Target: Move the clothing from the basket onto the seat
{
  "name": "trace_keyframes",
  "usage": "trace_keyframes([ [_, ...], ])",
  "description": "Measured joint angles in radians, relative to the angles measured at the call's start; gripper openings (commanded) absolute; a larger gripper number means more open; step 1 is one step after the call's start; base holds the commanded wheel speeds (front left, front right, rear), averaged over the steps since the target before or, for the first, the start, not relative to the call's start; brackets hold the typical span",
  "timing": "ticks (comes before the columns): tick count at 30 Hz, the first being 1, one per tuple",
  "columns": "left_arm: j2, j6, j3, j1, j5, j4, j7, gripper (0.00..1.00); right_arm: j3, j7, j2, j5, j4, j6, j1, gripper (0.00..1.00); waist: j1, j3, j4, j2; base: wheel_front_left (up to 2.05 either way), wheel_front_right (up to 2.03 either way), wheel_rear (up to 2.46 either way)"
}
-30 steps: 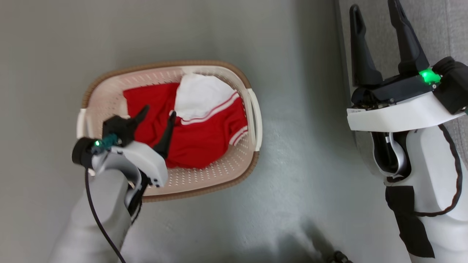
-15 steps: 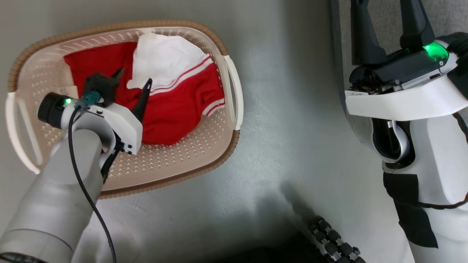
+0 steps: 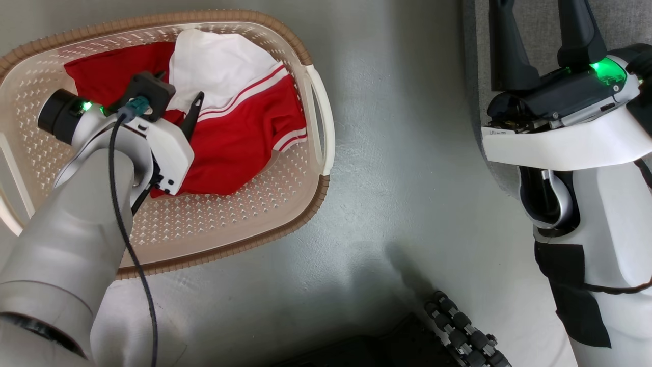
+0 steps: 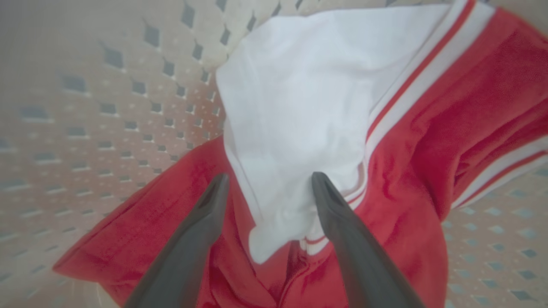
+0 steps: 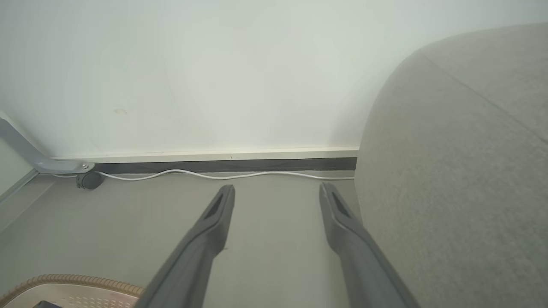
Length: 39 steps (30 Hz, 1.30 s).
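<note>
The clothing (image 3: 239,137), bright red with a white panel and striped trim, lies crumpled in the cream perforated basket (image 3: 305,204) on the floor at the left. My left gripper (image 3: 178,92) is down inside the basket, open. In the left wrist view its fingers straddle a fold of the white panel of the clothing (image 4: 299,107), close over the fabric, with the basket wall (image 4: 107,107) behind; my left gripper (image 4: 269,177) holds nothing. My right gripper (image 3: 540,30) stands open at the upper right beside the grey seat (image 3: 626,20). The right gripper (image 5: 277,188) hangs over bare floor, the seat (image 5: 462,149) on its right.
Grey floor lies between basket and seat. My base's black roller wheel (image 3: 463,331) shows at the bottom. In the right wrist view a white cable (image 5: 222,175) runs along the wall's skirting, a grey leg with a caster (image 5: 87,179) stands at left, and the basket rim (image 5: 72,280) is lower left.
The head camera has dipped and shifted, so the basket looks larger and further left. My left gripper has sunk lower into the basket toward the clothing, still open. The right gripper stays open.
</note>
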Motion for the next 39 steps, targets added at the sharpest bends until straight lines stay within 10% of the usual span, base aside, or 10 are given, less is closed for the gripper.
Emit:
trace_keyframes([
  [18, -0.06, 0.0, -0.142, -0.055, -0.019, 0.097, 0.15, 1.0, -0.02, 0.0, 0.001, -0.001, -0.006, 0.0, 0.044, 1.0, 0.0, -0.008, -0.011, 0.0, 0.0, 0.0, 0.0],
  [19, -0.062, 0.0, -0.146, -0.055, -0.025, 0.097, 0.15, 0.8, -0.02, 0.0, 0.001, -0.001, -0.006, 0.0, 0.044, 1.0, 0.0, -0.009, -0.011, 0.0, 0.0, 0.0, 0.0],
  [21, -0.064, 0.0, -0.151, -0.055, -0.04, 0.098, 0.151, 0.0, -0.02, 0.0, 0.001, -0.002, -0.007, 0.0, 0.044, 1.0, 0.0, -0.011, -0.01, 0.0, 0.0, 0.0, 0.0],
  [39, -0.064, 0.0, -0.176, -0.021, -0.17, 0.092, 0.058, 0.0, -0.063, 0.0, 0.001, -0.049, 0.021, 0.0, 0.009, 1.0, 0.0, -0.093, 0.016, 0.0, 0.0, 0.0, 0.0],
])
